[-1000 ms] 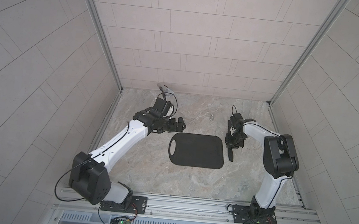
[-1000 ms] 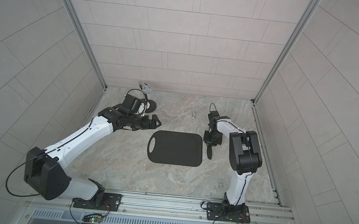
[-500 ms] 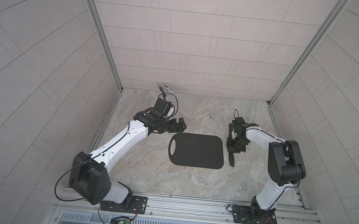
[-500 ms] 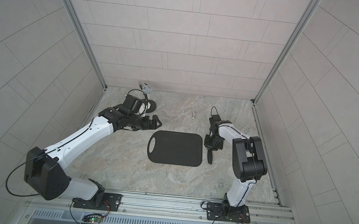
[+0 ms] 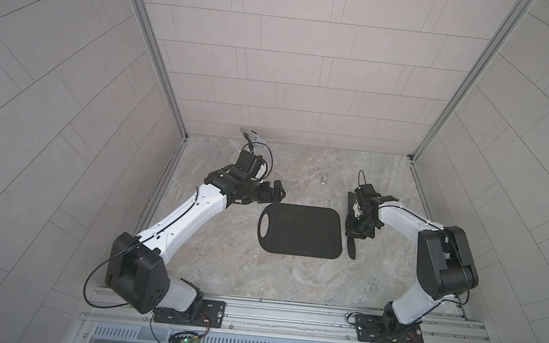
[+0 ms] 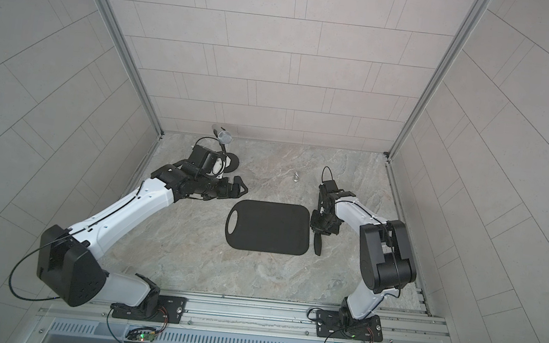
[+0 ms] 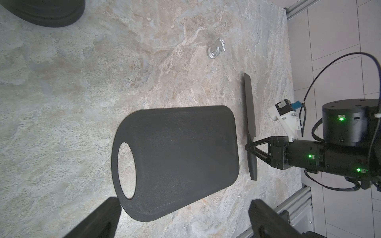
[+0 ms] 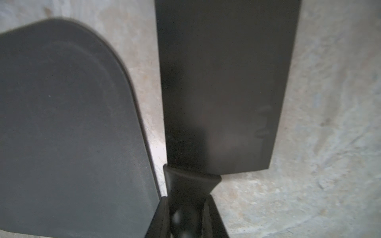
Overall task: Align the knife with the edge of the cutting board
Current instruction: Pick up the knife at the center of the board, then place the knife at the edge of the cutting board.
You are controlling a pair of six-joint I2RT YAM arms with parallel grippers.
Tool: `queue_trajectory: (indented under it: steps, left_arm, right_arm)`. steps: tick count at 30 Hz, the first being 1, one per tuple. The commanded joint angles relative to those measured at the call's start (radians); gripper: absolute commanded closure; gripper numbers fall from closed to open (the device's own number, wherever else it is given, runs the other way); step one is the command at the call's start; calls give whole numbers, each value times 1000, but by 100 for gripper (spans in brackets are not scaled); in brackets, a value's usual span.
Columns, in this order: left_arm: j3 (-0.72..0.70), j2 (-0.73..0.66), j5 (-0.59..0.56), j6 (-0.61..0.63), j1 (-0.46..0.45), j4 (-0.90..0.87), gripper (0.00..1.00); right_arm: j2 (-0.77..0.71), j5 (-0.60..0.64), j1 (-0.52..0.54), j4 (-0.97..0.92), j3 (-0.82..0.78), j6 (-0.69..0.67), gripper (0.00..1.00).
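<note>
Now the right gripper (image 7: 248, 147) pinches the knife (image 7: 250, 107) by its handle
Its fingers are pressed tight on the handle. The knife runs along the short end of the cutting board (image 7: 175, 156), the end far from the hole, just beside it with a thin strip of table (image 7: 61, 103) between. The left gripper (image 5: 276, 192) hangs near the hole end, its two fingers spread wide apart

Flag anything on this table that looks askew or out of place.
Nothing is damaged or spilled. The knife, its handle gripped by the right pincer, lies nearly parallel to the cutting board, a narrow gap between. One stray: a small silver metal piece lying loose toward the back wall.
</note>
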Motion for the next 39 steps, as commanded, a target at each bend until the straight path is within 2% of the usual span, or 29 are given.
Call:
queue_trajectory:
  steps: [1, 25, 39]
  left_arm:
    - [-12, -20, 2, 9, -5, 3, 0]
    - [-13, -11, 6, 7, -7, 4, 0]
    - [-14, -5, -6, 10, -10, 3, 0]
  right_arm:
    - [-48, -1, 18, 50, -6, 27, 100]
    - [-93, 89, 238, 0, 4, 137, 100]
    - [-39, 166, 374, -33, 11, 198, 100]
